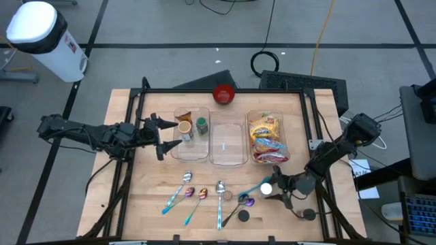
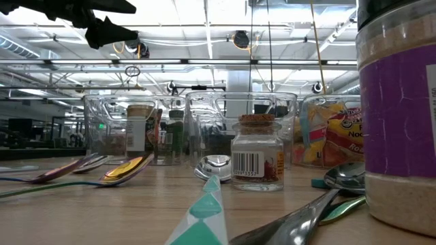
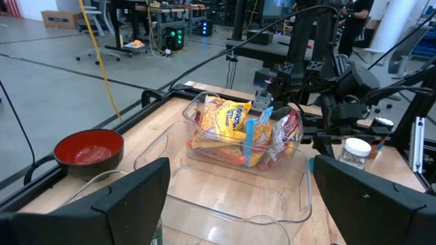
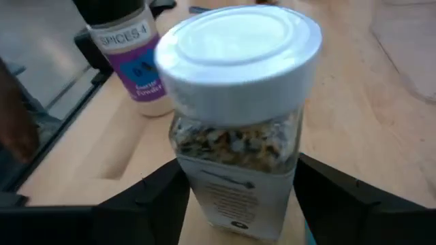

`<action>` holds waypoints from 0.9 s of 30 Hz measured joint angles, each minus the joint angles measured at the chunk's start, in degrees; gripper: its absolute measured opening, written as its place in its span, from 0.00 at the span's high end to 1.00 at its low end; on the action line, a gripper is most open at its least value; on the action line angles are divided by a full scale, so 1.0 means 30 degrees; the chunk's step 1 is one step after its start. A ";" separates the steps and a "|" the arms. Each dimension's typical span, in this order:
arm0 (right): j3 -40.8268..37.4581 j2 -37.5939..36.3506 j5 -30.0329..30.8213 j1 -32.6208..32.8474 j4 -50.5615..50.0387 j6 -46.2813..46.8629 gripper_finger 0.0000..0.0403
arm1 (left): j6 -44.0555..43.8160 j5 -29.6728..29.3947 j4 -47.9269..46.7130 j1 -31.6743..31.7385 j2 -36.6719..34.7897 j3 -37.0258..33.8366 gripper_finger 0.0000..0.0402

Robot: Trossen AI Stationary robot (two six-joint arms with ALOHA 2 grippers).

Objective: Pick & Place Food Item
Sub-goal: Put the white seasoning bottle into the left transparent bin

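While the right gripper [image 4: 238, 197] brackets it unclenched, the white-lidded jar [image 4: 235, 122] stands upright.

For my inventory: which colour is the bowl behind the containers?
Red; the bowl shows best in the high view.

You have a pale wooden table [image 1: 136, 197] with a black frame. On it sit three clear plastic bins [image 1: 227, 144] in a row, a red bowl [image 1: 224, 94] at the far edge, and colourful metal spoons [image 1: 189, 192] scattered along the near side — beside them a white-lidded spice jar [image 1: 266, 188] and a small cork-stoppered glass jar [image 2: 257, 152].
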 joint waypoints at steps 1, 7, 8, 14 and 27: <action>-0.0007 0.0009 -0.0056 0.0005 0.0189 0.0005 0.45 | 0.0002 -0.0003 0.0000 0.0002 -0.0003 0.0000 0.09; 0.0312 0.0009 -0.0131 0.0073 0.2045 -0.0261 0.52 | 0.0002 -0.0007 0.0000 -0.0001 -0.0006 0.0000 0.09; 0.0393 0.0009 -0.0152 0.0083 0.2444 -0.0474 0.52 | 0.0002 -0.0002 0.0000 0.0001 0.0001 0.0000 0.09; 0.0889 -0.0093 -0.0058 0.0087 0.4840 -0.2230 0.52 | -0.0005 -0.0001 0.0000 0.0006 -0.0006 0.0000 0.09; 0.2467 -0.2450 0.0155 -0.2422 0.5481 -0.5594 0.52 | 0.0002 -0.0005 -0.0003 0.0004 -0.0006 0.0000 0.09</action>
